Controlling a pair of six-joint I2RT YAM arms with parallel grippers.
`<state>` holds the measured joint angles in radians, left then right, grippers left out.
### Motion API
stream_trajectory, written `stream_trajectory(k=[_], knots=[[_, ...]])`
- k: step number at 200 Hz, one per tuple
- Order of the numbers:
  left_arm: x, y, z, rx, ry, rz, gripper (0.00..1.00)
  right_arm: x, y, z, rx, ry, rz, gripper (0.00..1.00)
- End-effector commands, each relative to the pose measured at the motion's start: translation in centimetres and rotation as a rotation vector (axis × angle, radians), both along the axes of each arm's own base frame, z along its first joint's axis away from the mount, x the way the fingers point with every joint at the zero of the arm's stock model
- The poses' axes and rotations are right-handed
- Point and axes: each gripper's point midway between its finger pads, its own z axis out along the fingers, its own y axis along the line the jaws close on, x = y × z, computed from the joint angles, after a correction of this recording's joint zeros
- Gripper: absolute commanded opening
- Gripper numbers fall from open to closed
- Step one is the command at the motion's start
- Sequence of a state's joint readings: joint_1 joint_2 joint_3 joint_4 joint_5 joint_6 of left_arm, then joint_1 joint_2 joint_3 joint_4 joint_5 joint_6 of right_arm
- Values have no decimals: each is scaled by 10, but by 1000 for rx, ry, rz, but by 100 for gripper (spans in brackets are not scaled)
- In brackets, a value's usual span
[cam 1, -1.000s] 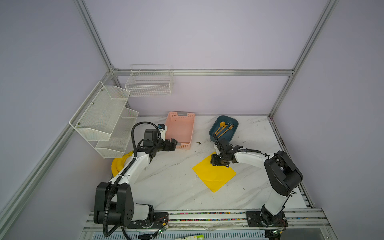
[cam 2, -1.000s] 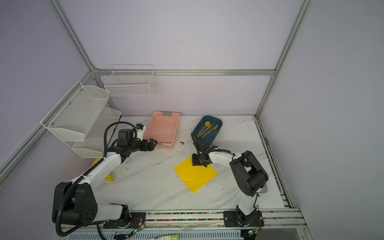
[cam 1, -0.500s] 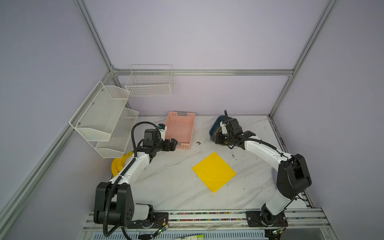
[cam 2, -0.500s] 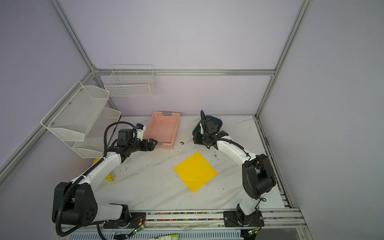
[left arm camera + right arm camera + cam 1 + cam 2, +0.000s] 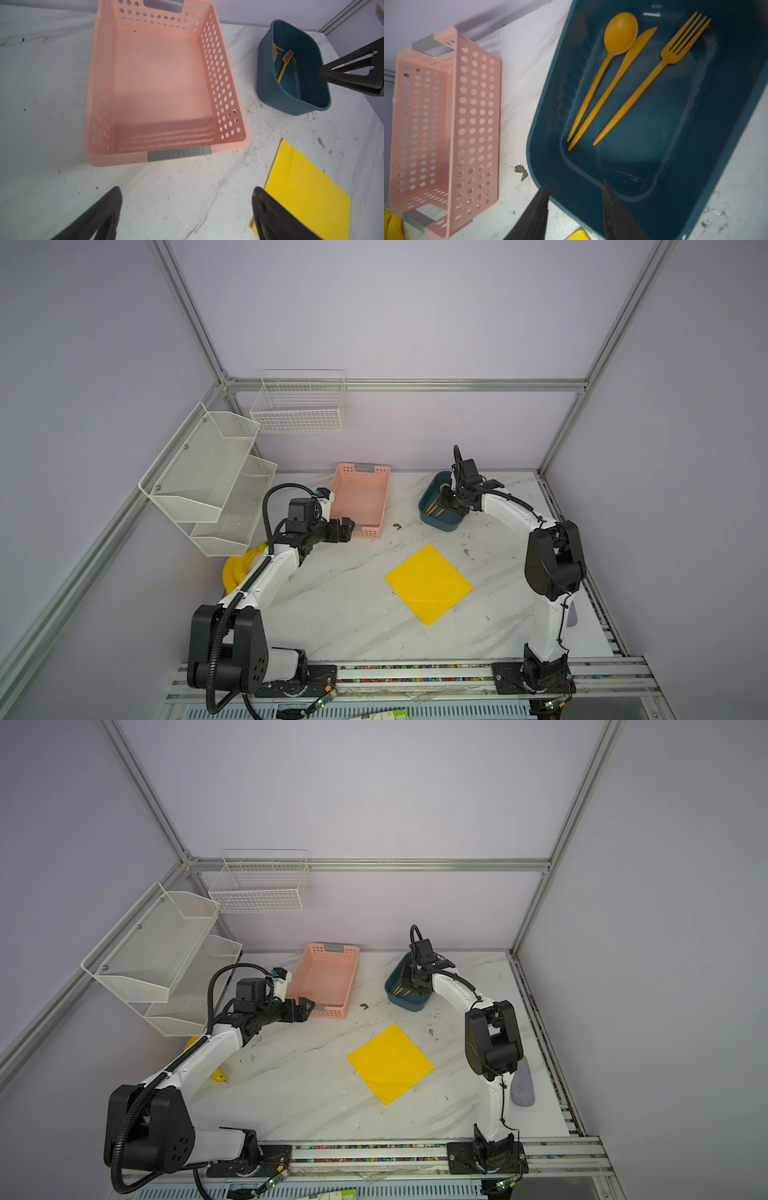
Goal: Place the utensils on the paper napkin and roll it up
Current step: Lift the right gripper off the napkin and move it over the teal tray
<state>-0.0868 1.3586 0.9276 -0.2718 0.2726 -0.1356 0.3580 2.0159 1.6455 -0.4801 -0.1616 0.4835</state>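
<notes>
Utensils [image 5: 633, 96] bunched in tub [image 5: 685, 149]; my right claw [image 5: 574, 190] half-open, empty, over tub rim. Risk: clip rim, grab spoon [image 5: 620, 33] plus knife [image 5: 612, 88].

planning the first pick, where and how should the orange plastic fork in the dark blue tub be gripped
Take the orange plastic fork by the middle of its slim handle, coming straight down, jaws across it. It lies flat on the floor of the dark blue tub, clear of the touching orange spoon and knife; its walls probably block a side approach.
</notes>
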Motion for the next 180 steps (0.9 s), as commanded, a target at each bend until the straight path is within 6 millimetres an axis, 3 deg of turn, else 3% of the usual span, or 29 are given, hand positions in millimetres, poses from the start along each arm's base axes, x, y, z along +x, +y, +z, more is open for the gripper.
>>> stream_trajectory(k=[1,47,84,180], knots=[[9,-2,40,7,-108,-17,96,-6,1,-5,7,48,-16,48],[10,-4,39,0,-102,-20,96,-14,-17,-22,-54,83,-58,61],[10,-4,39,-4,-101,-21,96,-23,-26,-32,-55,114,-60,64],[11,-5,38,-12,-96,-23,96,-36,-70,-24,-188,114,-109,73]])
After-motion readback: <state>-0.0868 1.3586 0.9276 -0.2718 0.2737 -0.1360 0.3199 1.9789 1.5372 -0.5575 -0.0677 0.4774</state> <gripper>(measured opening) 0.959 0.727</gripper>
